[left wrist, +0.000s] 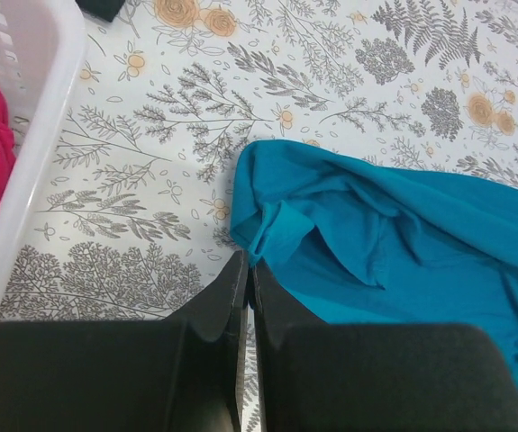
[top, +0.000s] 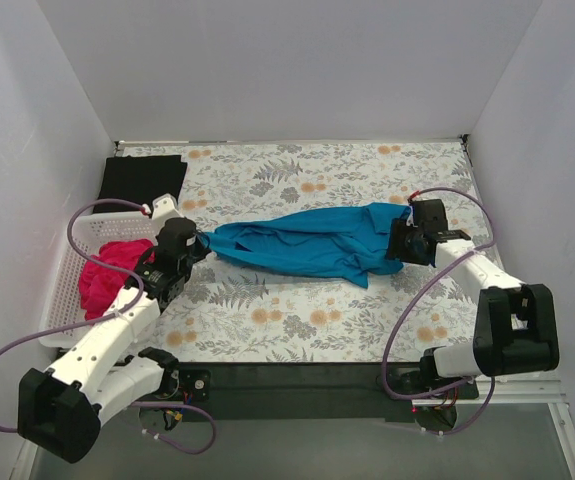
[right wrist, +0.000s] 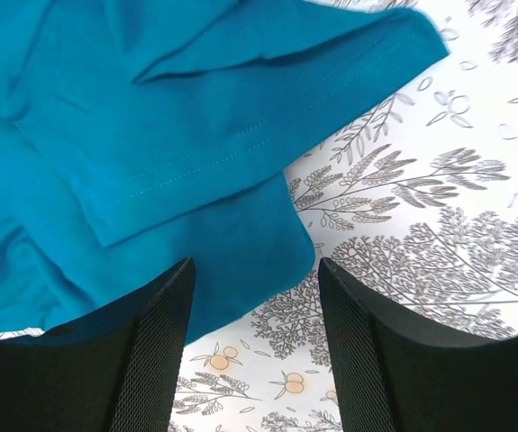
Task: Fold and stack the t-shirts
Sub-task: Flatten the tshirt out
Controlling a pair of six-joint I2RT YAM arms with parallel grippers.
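Teal-blue t-shirt (top: 307,242): unfolded, bunched and creased, lying across the middle of the table covering (top: 297,322).
Long axis: runs from 9 to 3 o'clock in the top view, with one end at each gripper.
Left gripper (top: 200,240): at the shirt's 9 o'clock end. Its fingers are pressed together and the tips touch a curled edge of cloth. Some cloth is caught between them.
Right gripper (top: 399,242): at the 3 o'clock end. Its fingers are spread, with a hemmed edge lying under and between them and nothing pinched.
Nearer arm: neither, since each sits at its own end. Drawing the shirt out flat probably needs both.
Other shirts: the black t-shirt (top: 142,178) lies flat at 10 o'clock. The magenta-pink t-shirt (top: 107,275) is heaped in the basket (top: 75,232) at 8 o'clock.
Surface: flat floral cloth, which the shirt may drag on.
Room: covering shows toward 12 and 6 o'clock of the shirt. The basket is just beside the left arm, and walls (top: 297,70) close off three sides.
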